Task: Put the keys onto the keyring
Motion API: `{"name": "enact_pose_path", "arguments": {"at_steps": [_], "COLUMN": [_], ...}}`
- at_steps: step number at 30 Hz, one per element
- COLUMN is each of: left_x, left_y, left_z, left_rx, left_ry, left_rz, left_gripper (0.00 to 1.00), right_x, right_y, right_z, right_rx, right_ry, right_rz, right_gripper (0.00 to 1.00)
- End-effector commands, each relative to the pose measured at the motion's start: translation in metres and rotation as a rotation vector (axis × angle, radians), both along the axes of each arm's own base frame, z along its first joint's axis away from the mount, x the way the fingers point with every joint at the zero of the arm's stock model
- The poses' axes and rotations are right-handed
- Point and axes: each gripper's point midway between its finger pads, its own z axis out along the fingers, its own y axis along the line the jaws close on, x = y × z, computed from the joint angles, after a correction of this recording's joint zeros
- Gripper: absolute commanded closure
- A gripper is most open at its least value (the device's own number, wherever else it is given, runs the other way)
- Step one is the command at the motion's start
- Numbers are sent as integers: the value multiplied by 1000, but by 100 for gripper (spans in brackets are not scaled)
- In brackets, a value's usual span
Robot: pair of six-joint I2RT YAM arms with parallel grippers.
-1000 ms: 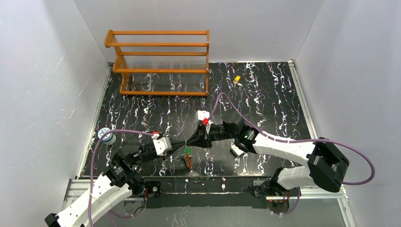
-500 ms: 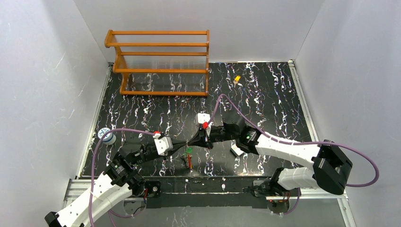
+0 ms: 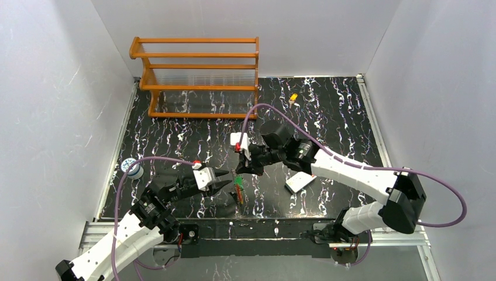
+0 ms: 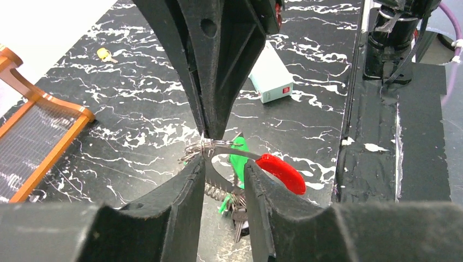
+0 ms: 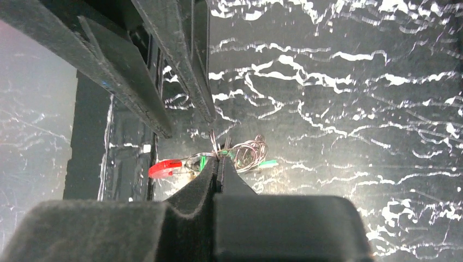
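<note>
Black pads of the right end effector [image 5: 219, 166] are clenched on the thin silver wire of the keyring [image 5: 244, 152], holding it well above the desk [image 3: 175, 134] near the middle of its front edge; just beside that pinch the left end effector [image 4: 224, 170] stands released, its jaws parted to either side of the wire and, as far as the left wrist view shows, gripping nothing; the two meet the ring from opposite sides, nearly tip to tip. From the ring the green key [image 4: 238, 161] and a red tab [image 4: 281, 173] hang away toward the near edge, so the bundle's long axis runs roughly front to back. The yellow key [image 3: 293, 98] lies alone, well apart at the back of the desk, right of the wooden rack [image 3: 199, 76]; its own axis is too small to read. It lies on the right arm's side and nearer that arm, yet that one is occupied; I judge either the free left arm must reach across, or the ring be handed over first.
</note>
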Motion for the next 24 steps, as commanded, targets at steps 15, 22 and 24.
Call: {"name": "enact_pose_path", "arguments": {"at_steps": [15,22,24], "left_x": [3,1,0], "left_y": [-4,-7,-8], "left_z": [-15,-19,-18], "left_rx": [90,98,98], "left_ry": [68,87,90], "left_rz": [-14,-35,-41], "left_gripper": [72,72,72], "right_x": [-17,-21,-21], "right_y": [11,15,16], "right_z": [-12,-12,-12], "right_rx": [-196,-187,-185], "right_ry": [-35,-26,-26], "right_rz": [39,47,50], "right_gripper": [99,99,99]}}
